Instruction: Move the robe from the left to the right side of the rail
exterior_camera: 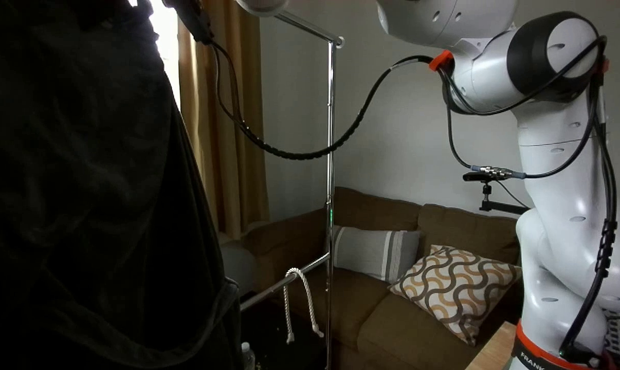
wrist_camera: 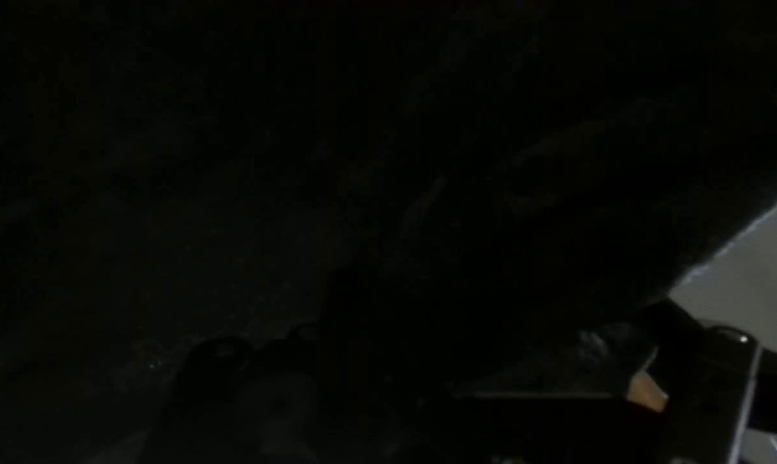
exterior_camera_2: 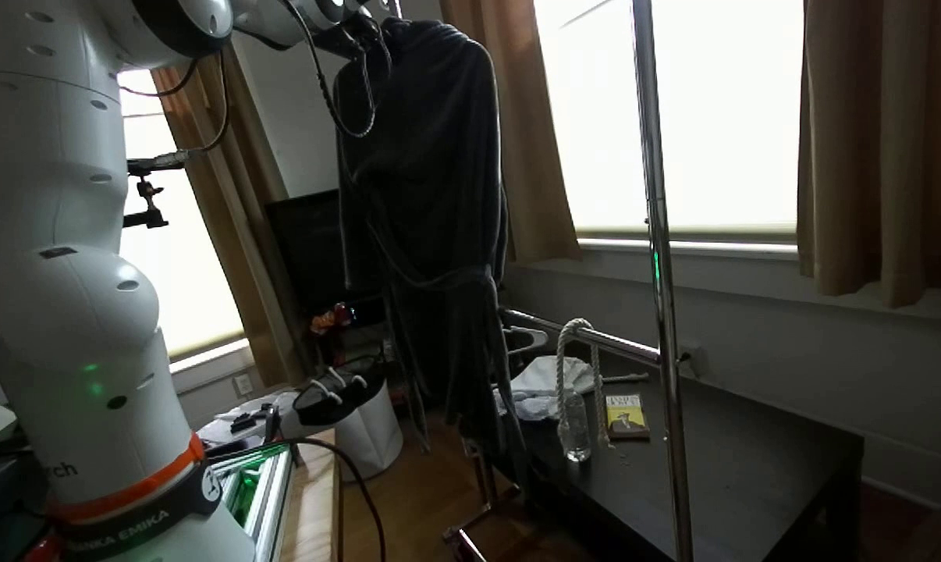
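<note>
The robe (exterior_camera_2: pixel 431 156), dark grey, hangs near the far pole in an exterior view; it fills the left side of an exterior view (exterior_camera: pixel 84 180) close to the camera. The rail (exterior_camera_2: pixel 658 234) is a silvery rack; a pole and part of the top bar show in an exterior view (exterior_camera: pixel 331 128). Most of the top bar is out of view. My gripper (exterior_camera_2: pixel 361 33) is at the robe's upper part. In the dark wrist view my gripper's fingers (wrist_camera: pixel 498 309) stand wide apart with robe fabric in front of and between them. The fingertips are hard to make out.
A white rope (exterior_camera: pixel 297 288) hangs over the lower bar. A black table (exterior_camera_2: pixel 736 460) holds a bottle (exterior_camera_2: pixel 575 429) and a yellow book (exterior_camera_2: pixel 626 416). A brown sofa (exterior_camera: pixel 382 308) with cushions stands behind the rail. The arm's cable (exterior_camera: pixel 299 154) loops beside the pole.
</note>
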Controlling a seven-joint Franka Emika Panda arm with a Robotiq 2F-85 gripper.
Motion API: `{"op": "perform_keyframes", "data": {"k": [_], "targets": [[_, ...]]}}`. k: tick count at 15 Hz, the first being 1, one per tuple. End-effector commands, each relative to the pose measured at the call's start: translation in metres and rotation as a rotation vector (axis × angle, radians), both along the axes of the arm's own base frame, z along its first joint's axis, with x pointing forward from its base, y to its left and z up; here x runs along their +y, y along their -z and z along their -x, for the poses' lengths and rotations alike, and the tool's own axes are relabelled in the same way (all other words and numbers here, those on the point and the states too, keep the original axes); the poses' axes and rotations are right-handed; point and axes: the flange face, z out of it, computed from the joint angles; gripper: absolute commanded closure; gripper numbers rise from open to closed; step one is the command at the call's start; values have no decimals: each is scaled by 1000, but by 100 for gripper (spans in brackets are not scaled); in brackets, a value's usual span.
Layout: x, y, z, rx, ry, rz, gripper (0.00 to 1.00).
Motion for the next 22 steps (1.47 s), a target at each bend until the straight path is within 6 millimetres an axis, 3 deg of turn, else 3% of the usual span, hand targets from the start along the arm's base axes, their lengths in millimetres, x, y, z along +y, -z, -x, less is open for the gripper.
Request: {"op": "perform_keyframes", "data": {"k": [1,3,4,5,6,11,15,19,22], "targets": [[2,5,-13,-15,178,70,0],[-4,1,-9,-31,262,131,6],[-6,-2,-6,-36,306,156,22],[-11,-7,1,-37,341,179,30],[-13,-10,4,-40,376,200,30],[-19,-31,24,-7,413,218,69],[-22,-37,25,27,418,227,97],[-24,-41,24,44,418,240,99],[-25,-52,34,20,429,240,97]]}}
